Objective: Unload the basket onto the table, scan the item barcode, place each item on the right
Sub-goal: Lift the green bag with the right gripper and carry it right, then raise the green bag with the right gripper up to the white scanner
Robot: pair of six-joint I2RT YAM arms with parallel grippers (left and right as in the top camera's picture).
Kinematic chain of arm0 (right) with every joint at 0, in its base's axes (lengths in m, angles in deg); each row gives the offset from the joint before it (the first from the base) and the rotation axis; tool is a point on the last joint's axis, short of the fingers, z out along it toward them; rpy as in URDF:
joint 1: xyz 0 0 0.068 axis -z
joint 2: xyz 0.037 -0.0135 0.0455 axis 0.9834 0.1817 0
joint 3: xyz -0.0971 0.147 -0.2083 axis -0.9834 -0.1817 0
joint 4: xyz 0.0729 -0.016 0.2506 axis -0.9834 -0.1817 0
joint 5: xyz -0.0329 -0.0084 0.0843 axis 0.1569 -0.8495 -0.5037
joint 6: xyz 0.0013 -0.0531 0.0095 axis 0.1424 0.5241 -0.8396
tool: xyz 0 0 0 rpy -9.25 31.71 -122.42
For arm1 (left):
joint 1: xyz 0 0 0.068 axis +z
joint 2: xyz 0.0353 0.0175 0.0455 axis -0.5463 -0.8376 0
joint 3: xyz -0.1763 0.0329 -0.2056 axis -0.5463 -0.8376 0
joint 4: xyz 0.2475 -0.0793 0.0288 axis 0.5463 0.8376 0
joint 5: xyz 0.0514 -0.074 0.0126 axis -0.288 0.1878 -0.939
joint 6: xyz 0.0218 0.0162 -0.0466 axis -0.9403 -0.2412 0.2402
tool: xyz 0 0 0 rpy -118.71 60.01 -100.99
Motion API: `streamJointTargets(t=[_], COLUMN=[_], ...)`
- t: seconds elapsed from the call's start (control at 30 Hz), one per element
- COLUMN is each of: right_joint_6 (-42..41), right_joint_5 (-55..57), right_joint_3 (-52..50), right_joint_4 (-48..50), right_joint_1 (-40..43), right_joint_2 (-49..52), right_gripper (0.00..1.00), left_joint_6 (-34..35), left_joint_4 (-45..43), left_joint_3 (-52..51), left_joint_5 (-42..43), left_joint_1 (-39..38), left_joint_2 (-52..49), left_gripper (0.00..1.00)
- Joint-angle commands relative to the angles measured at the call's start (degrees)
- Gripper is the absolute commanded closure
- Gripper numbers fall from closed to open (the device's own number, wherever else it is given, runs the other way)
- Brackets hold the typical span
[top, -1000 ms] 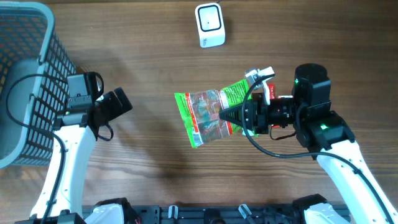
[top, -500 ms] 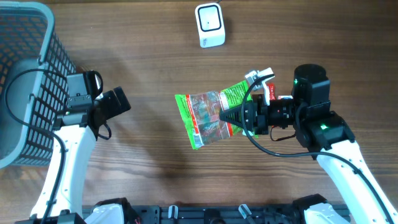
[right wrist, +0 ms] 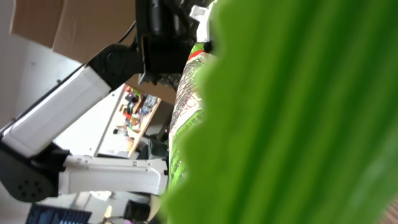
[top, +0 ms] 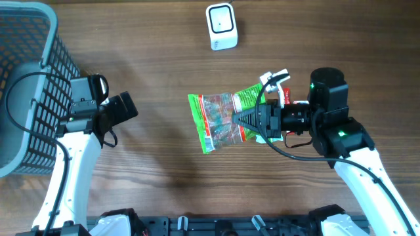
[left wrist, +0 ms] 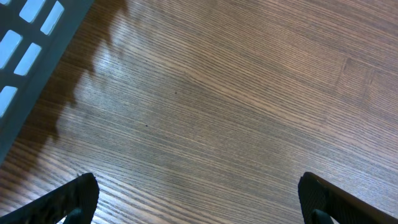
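The right hand (top: 238,120) pinches a crinkly, glossy green snack bag (top: 213,122), perhaps plastic film, above the wood-grain counter (top: 157,59). The left hand (top: 128,107) is spread wide, holding nothing.

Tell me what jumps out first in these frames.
The bright green snack bag near mid-table grabs the eye first, pinched in the shut right gripper; it also fills the right wrist view. Next come the white scanner at top centre of the overhead view and the blue mesh basket at far left. The left gripper is open and empty beside the basket.
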Motion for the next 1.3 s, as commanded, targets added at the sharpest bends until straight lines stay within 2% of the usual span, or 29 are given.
streamJointTargets(t=[0.0, 0.1, 0.23, 0.4, 0.47, 0.53, 0.67, 1.03, 1.27], right_joint_6=[-2.7, 1.4, 8.6, 16.0, 20.3, 21.4, 24.8, 39.2, 48.1], right_joint_5=[4.1, 12.0, 26.1, 39.5, 42.4, 45.3, 52.5, 83.9, 98.0], right_joint_3=[6.0, 12.8, 28.4, 56.1, 71.1, 81.3, 91.4, 91.4, 91.1], right_joint_4=[-4.0, -14.7, -33.7, -57.1, -65.9, -69.8, -69.1, -58.6, -45.8], right_joint_1=[0.2, 0.2, 0.0, -0.2, -0.2, -0.7, -3.4, -17.2, -20.1], right_joint_2=[-0.4, -0.3, 2.8, 13.9, 21.8, 27.8, 36.0, 50.6, 60.7], right_gripper=[0.96, 0.95, 0.96, 0.96, 0.96, 0.95, 0.95, 0.95, 0.96], left_joint_6=[-0.9, -0.9, -0.9, -0.9, -0.9, -0.9, -0.9, -0.9, -0.9], left_joint_4=[0.0, 0.0, 0.0, 0.0, 0.0, 0.0, 0.0, 0.0, 0.0], left_joint_3=[0.7, 0.7, 0.7, 0.7, 0.7, 0.7, 0.7, 0.7, 0.7], left_joint_5=[-0.8, -0.8, -0.8, -0.8, -0.8, -0.8, -0.8, -0.8, -0.8], left_joint_1=[0.1, 0.1, 0.1, 0.1, 0.1, 0.1, 0.1, 0.1, 0.1], left_joint_2=[0.3, 0.3, 0.3, 0.3, 0.3, 0.3, 0.3, 0.3, 0.3], left_gripper=[0.0, 0.0, 0.0, 0.0, 0.0, 0.0, 0.0, 0.0, 0.0])
